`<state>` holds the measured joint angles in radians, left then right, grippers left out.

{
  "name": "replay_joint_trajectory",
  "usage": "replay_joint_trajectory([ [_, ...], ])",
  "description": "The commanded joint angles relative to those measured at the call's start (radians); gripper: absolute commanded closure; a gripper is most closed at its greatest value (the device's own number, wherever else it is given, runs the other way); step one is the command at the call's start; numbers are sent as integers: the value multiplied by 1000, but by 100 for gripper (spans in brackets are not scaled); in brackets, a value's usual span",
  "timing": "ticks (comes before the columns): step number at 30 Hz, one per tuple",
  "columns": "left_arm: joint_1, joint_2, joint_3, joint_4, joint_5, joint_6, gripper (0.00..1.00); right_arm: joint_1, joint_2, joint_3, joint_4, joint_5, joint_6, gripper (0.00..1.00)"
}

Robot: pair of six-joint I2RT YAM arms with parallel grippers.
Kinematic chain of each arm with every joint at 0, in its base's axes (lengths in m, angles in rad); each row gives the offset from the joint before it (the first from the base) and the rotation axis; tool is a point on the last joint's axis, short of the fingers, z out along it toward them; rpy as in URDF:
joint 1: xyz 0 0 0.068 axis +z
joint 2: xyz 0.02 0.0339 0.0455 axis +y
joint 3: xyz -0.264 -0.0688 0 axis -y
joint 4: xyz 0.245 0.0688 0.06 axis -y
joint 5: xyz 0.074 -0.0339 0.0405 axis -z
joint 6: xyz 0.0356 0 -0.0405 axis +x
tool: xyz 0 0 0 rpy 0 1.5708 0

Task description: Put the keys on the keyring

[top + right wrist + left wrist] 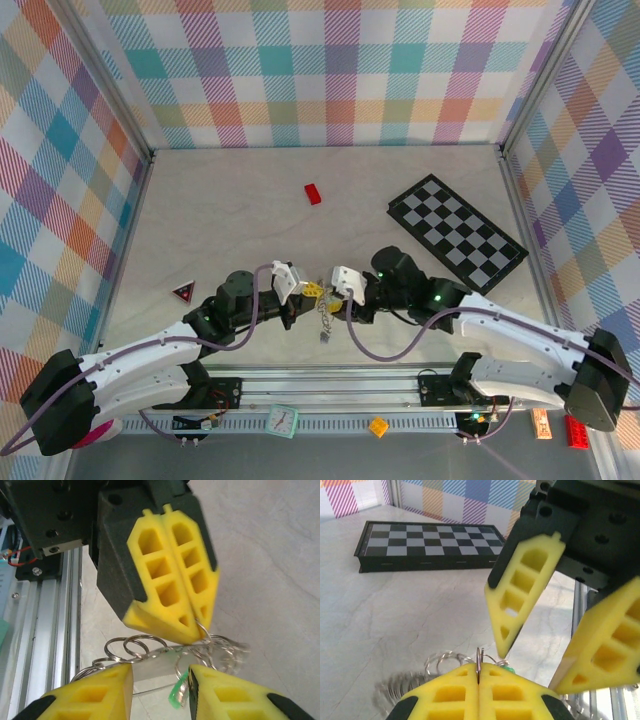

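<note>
My left gripper (pixel 479 674) is shut on the keyring (pixel 479 660), a thin silver loop standing edge-on between its yellow pads. In the right wrist view those closed pads (pixel 170 585) pinch the keyring (pixel 204 629) from above, with more linked rings (pixel 135 646) and a clear tag hanging beside it. A key with a green head (pixel 177 694) dangles below. It hangs between the fingers of my right gripper (pixel 161 682), close to the right-hand one. That gripper is open and holds nothing. From above, the left gripper (pixel 303 290) and right gripper (pixel 338 293) meet tip to tip, the chain (pixel 325 322) hanging under them.
A black-and-white chequered board (pixel 457 232) lies at the back right. A small red brick (pixel 313 193) sits at the back centre, and a red triangular piece (pixel 183 292) lies to the left. The aluminium rail (pixel 330 400) runs along the near edge.
</note>
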<state>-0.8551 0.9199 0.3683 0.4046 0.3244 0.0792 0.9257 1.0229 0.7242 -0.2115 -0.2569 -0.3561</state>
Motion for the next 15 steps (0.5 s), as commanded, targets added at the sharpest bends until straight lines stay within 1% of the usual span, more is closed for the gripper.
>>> replay_joint_trajectory([
  [1,-5,-26,-21,114,36,42,100,-39,-61,-32,7,-85,73,65],
  [4,-4,-24,-32,138,49,65,100,-87,-122,-86,108,-90,157,66],
  [9,-5,-22,-44,175,109,108,100,-180,-226,-182,271,-125,294,66],
  [11,-4,-23,-51,187,132,131,100,-201,-242,-199,295,-137,307,66],
  [13,-5,-26,-53,189,147,150,100,-203,-250,-215,314,-149,288,66],
  [15,-5,-31,-56,189,159,166,100,-203,-246,-217,312,-194,267,65],
])
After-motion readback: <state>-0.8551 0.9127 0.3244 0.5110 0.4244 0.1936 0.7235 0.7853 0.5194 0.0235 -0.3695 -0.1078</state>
